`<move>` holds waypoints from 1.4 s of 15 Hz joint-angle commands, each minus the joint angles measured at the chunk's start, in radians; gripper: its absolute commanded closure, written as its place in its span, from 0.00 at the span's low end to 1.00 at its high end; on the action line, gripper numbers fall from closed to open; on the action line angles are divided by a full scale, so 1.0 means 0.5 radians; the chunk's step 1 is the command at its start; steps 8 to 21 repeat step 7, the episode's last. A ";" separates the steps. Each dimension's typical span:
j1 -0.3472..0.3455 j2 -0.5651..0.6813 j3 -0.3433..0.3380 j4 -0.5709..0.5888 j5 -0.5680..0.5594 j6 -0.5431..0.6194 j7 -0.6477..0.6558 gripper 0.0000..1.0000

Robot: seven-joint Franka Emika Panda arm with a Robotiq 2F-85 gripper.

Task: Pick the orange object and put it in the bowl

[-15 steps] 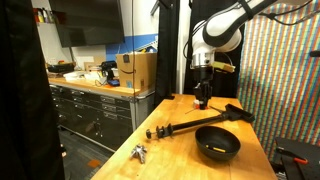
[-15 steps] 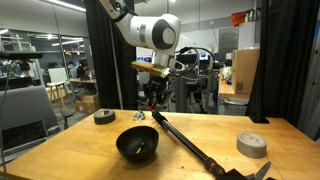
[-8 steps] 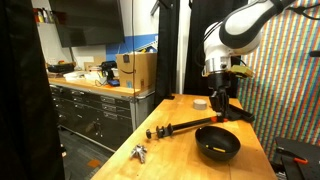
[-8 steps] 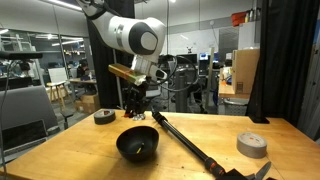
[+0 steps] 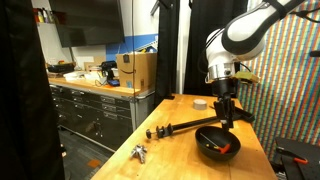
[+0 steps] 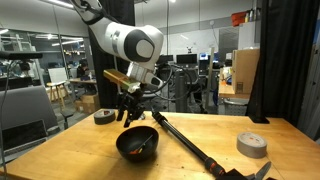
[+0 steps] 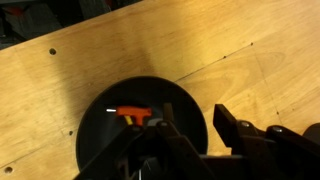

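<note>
The black bowl (image 5: 205,150) stands on the wooden table and shows in both exterior views (image 6: 122,150). The small orange object (image 5: 226,147) lies inside the bowl, also seen in an exterior view (image 6: 145,147). In the wrist view the orange object (image 7: 133,113) rests on the bowl's glossy inside (image 7: 100,140). My gripper (image 5: 224,122) hangs just above the bowl, open and empty. It also shows in an exterior view (image 6: 127,115) and in the wrist view (image 7: 195,130), where its fingers are spread over the bowl's edge.
A long black rod (image 5: 180,127) lies across the table beside the bowl (image 6: 190,145). A small grey-white gadget (image 5: 140,152) sits near the table edge. A tape roll (image 6: 252,144) and a darker roll (image 6: 104,116) lie on the table. A cardboard box (image 5: 137,70) stands on the counter.
My gripper has moved from beyond the rod to above the bowl and lowered. The orange object now lies in the bowl and the fingers are open.
</note>
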 commanded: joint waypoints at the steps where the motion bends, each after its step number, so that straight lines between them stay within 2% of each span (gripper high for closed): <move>1: 0.011 0.000 -0.012 0.002 -0.001 -0.003 0.001 0.52; 21: 0.011 0.000 -0.012 0.002 -0.001 -0.003 0.001 0.52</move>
